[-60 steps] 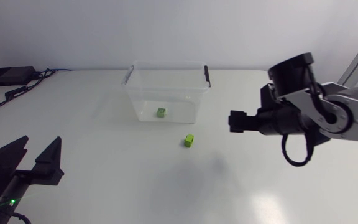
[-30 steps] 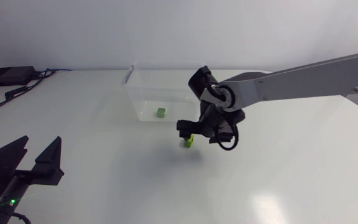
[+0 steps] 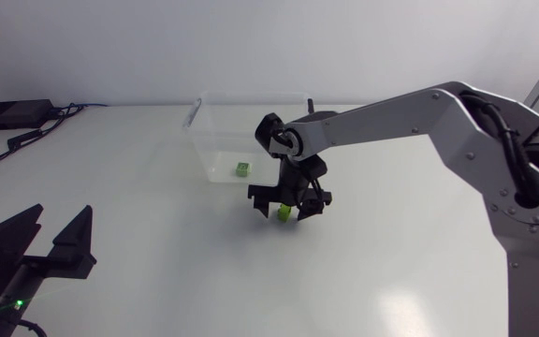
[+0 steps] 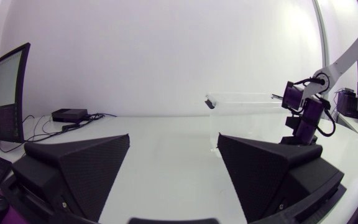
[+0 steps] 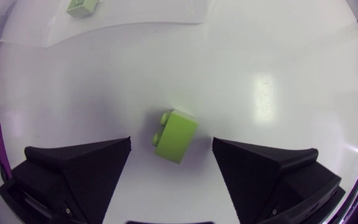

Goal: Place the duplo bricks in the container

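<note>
Head view: right gripper (image 3: 283,207) partly hides brick (image 3: 284,214).

a: what else is on the white table (image 3: 157,281)?
b: a flat black box (image 3: 12,114), upper left of the head view, near the far edge.
a: anything by it?
b: black cables (image 3: 71,109) leave its right side. a small black plug (image 3: 28,139) lies just in front, thin leads trailing toward the left edge.

From above, the right pincer (image 3: 283,204) partly hides the loose brick (image 3: 284,214); the left arm (image 3: 3,271) runs off the edge.
</note>
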You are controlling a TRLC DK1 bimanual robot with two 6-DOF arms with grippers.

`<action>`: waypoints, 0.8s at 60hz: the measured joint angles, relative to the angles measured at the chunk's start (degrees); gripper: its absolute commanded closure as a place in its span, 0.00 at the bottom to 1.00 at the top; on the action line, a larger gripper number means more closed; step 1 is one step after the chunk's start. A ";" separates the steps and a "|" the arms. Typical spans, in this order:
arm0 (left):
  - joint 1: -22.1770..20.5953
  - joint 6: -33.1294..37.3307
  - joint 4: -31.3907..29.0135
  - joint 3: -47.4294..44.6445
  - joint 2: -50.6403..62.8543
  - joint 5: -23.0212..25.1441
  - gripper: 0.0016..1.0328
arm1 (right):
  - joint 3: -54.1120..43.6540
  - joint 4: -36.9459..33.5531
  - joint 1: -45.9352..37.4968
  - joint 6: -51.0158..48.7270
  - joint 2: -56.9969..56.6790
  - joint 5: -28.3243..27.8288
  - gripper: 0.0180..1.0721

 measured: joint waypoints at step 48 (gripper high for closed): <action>0.00 0.00 0.00 0.00 0.00 0.00 0.04 | -0.59 -2.23 1.99 -7.41 -3.74 6.47 0.90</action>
